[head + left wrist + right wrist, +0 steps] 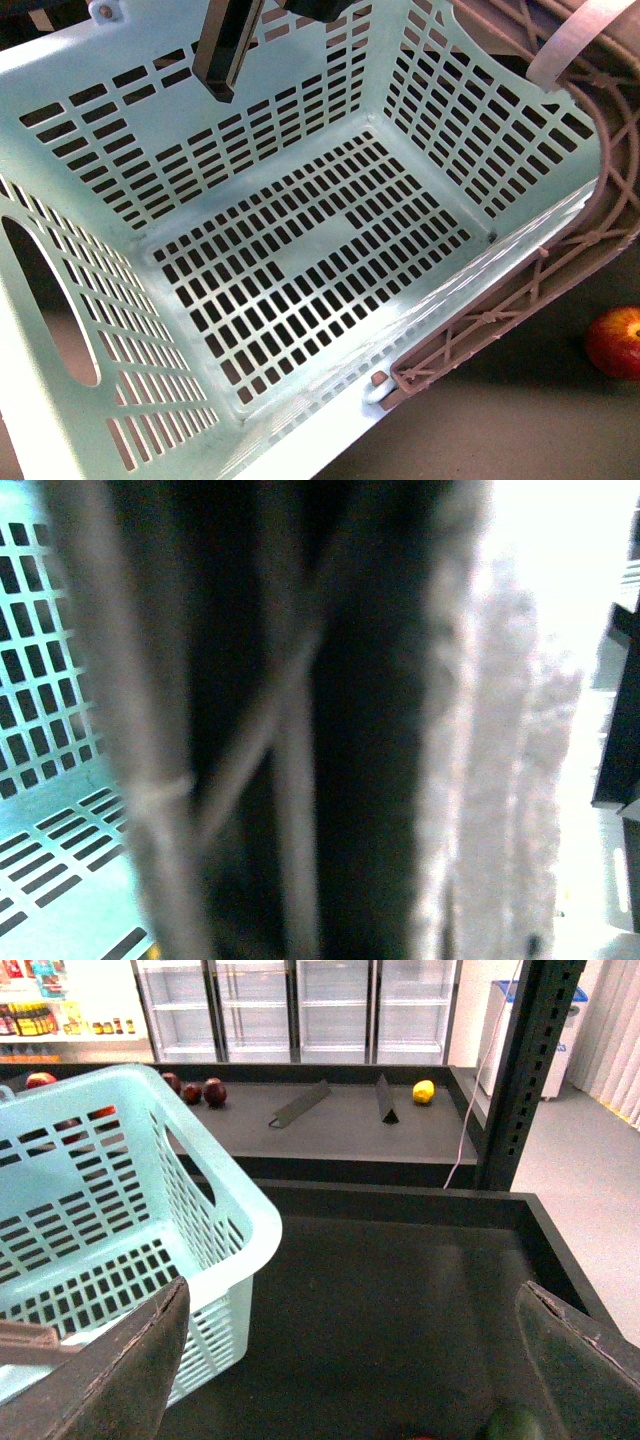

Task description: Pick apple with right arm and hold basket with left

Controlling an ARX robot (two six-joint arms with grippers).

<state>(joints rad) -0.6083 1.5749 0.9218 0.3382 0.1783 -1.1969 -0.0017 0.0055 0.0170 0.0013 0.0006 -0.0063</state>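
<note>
While its two dark wedge-shaped fingers [130, 1370] stand wide apart with nothing between them, the right gripper [352, 1288] hangs above the floor of a black shallow display bin [400, 1290] with raised walls. Just past one finger in the right wrist view is a corner of the large pale aqua plastic basket [130, 1210] with slotted walls and floor, which is tilted and raised above the bin floor. A dark green rounded thing [513, 1426] peeps out low by the other finger, too cut off to name. Beyond the bin's far wall, a second black shelf [340, 1125] carries a few dark purple-red fruits [214, 1091] toward one end and a small yellow fruit [424, 1091] toward the other.

The left gripper [228, 55] shows in the front view only as a black blocky piece at the basket's far wall. Whether it is clamped or spread I cannot tell, since the left wrist view is a blur filled by the brown lattice handle [290, 730] close up, with slotted aqua wall beside it. In the front view that handle lies along the basket's right rim, and a white strap [575, 40] curls above its far end. The round red apple with a yellow-orange patch [614, 342] lies on the bin floor to the right of the basket, near the handle but apart from it, cut off by the picture's edge
</note>
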